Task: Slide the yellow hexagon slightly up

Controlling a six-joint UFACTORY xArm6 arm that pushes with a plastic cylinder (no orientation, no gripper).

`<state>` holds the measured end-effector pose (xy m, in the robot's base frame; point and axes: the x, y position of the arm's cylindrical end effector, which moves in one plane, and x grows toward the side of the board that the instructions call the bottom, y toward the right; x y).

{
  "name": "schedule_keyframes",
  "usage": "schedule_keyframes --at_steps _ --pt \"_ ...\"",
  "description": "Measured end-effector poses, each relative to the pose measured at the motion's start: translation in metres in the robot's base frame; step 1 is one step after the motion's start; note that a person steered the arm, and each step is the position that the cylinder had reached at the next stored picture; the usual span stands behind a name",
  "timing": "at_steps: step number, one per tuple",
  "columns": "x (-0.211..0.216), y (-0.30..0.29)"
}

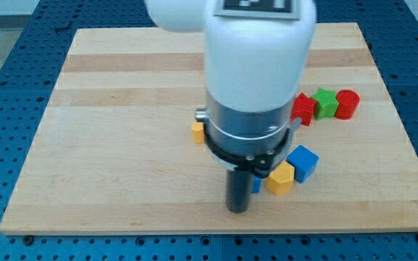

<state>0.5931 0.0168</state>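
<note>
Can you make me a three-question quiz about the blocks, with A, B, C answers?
1. Where is the green block? A between two red blocks; B off the board; C alone in a corner.
2. How many red blocks show? A one; B two; C four.
3. The yellow block at the view's left of the arm is: A in full view; B partly hidden; C stacked on blue.
A: red on each side. B: both at the view's right. B: the arm covers part.
My tip is left of the other yellow block.
</note>
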Motion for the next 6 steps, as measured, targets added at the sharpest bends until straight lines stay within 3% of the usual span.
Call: schedule_keyframes --at_steps 3,5,6 --pt "0.004 0.002" --pt "-0.001 0.062" --pt "-0.019 0.065"
